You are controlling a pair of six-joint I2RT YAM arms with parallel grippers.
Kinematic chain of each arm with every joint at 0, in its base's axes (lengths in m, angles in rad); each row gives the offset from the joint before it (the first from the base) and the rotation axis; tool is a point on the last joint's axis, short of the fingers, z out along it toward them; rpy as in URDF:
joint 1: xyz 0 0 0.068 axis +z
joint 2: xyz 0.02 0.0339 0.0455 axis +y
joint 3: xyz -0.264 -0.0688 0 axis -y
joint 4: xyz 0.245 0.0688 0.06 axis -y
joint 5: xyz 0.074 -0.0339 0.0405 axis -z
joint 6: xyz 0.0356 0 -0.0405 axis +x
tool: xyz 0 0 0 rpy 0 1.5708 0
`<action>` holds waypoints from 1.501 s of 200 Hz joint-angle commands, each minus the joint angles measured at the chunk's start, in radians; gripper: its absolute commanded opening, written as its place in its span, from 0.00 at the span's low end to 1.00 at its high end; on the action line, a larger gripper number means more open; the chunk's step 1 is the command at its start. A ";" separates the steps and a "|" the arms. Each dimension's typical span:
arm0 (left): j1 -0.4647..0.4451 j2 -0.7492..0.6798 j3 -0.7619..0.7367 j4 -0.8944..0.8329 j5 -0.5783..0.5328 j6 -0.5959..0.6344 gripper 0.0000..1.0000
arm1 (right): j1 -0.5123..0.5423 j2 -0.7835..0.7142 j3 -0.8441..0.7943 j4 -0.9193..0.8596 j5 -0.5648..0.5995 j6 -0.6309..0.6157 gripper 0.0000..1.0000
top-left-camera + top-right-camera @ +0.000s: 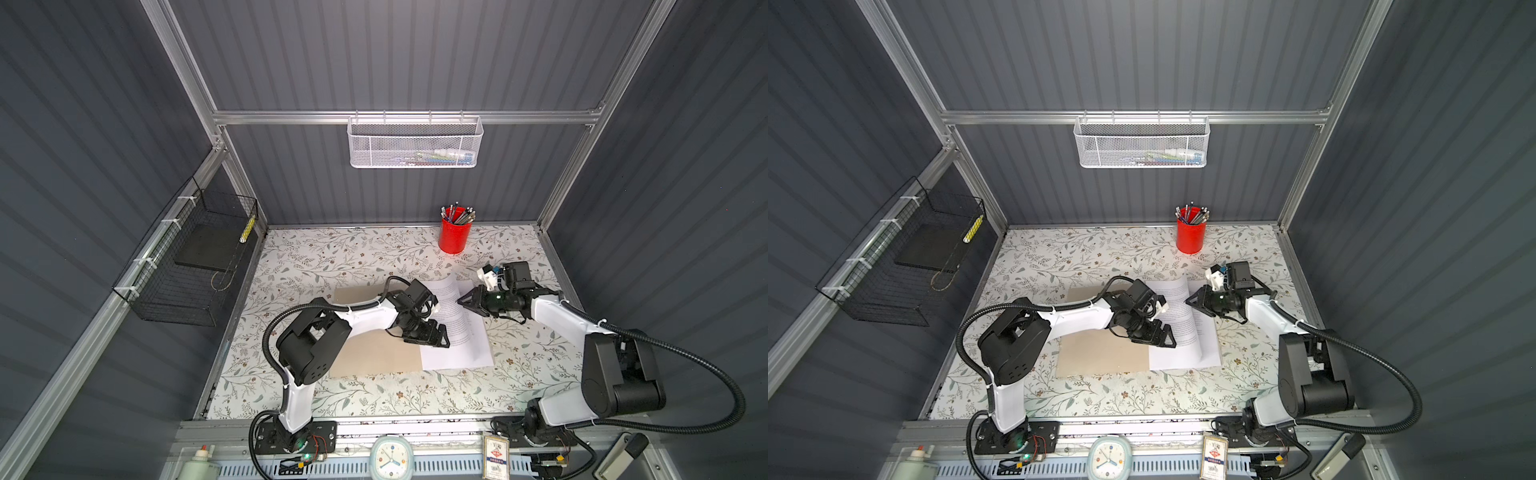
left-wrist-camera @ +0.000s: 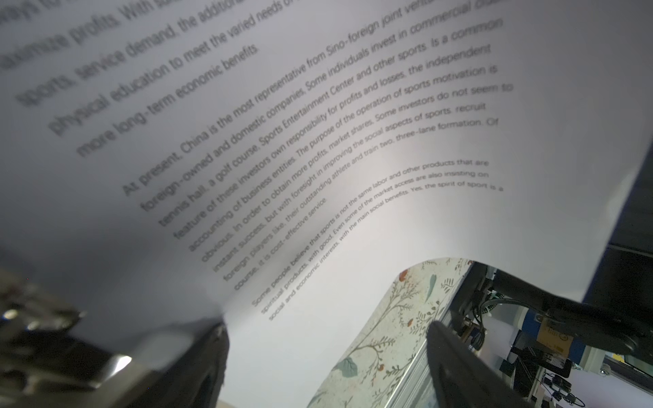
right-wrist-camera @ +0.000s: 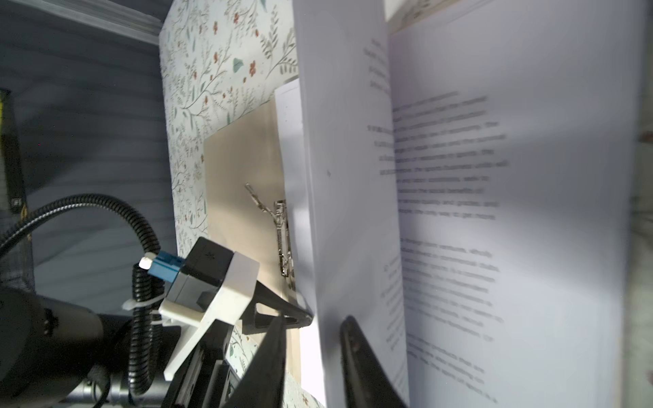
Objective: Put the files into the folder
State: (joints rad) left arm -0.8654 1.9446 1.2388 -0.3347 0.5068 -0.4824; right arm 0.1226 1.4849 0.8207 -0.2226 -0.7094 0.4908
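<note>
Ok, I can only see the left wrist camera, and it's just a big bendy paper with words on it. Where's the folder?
Observer: The folder lies open and flat on the table, beneath the left arm, with the files along its right side.
Operator: What's lifting the paper up?
Observer: The right gripper has its jaws on either side of the top sheet's raised edge. I can't tell whether it is pinching it.
Operator: Does the folder have a clip?
Observer: Yes, the right wrist view shows a metal clip on the folder's inside, next to the edge of the files.
</note>
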 commanded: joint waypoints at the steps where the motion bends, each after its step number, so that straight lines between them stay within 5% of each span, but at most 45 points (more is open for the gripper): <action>1: -0.002 0.069 -0.041 -0.053 -0.051 -0.005 0.89 | 0.020 0.059 -0.034 0.103 -0.103 0.047 0.23; 33: -0.003 0.070 -0.042 -0.055 -0.050 -0.005 0.89 | 0.064 0.082 -0.017 0.088 -0.062 0.045 0.14; 91: -0.002 0.068 -0.036 -0.057 -0.049 -0.006 0.89 | 0.100 0.123 0.022 0.009 0.055 0.016 0.22; 162: -0.002 0.071 -0.034 -0.061 -0.049 -0.005 0.89 | 0.111 0.039 0.047 -0.185 0.420 -0.058 0.35; 227: -0.001 0.067 -0.033 -0.060 -0.044 -0.007 0.89 | 0.121 0.020 0.067 -0.230 0.618 -0.056 0.49; 265: -0.003 0.067 -0.038 -0.052 -0.042 -0.012 0.89 | 0.138 0.020 0.095 -0.268 0.680 -0.061 0.57; 300: -0.001 0.066 -0.045 -0.041 -0.039 -0.014 0.89 | 0.140 0.003 0.070 -0.226 0.600 -0.045 0.58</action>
State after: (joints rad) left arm -0.8650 1.9457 1.2388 -0.3317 0.5137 -0.4881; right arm 0.2569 1.5135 0.8928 -0.4431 -0.0830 0.4381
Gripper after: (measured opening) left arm 0.887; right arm 0.577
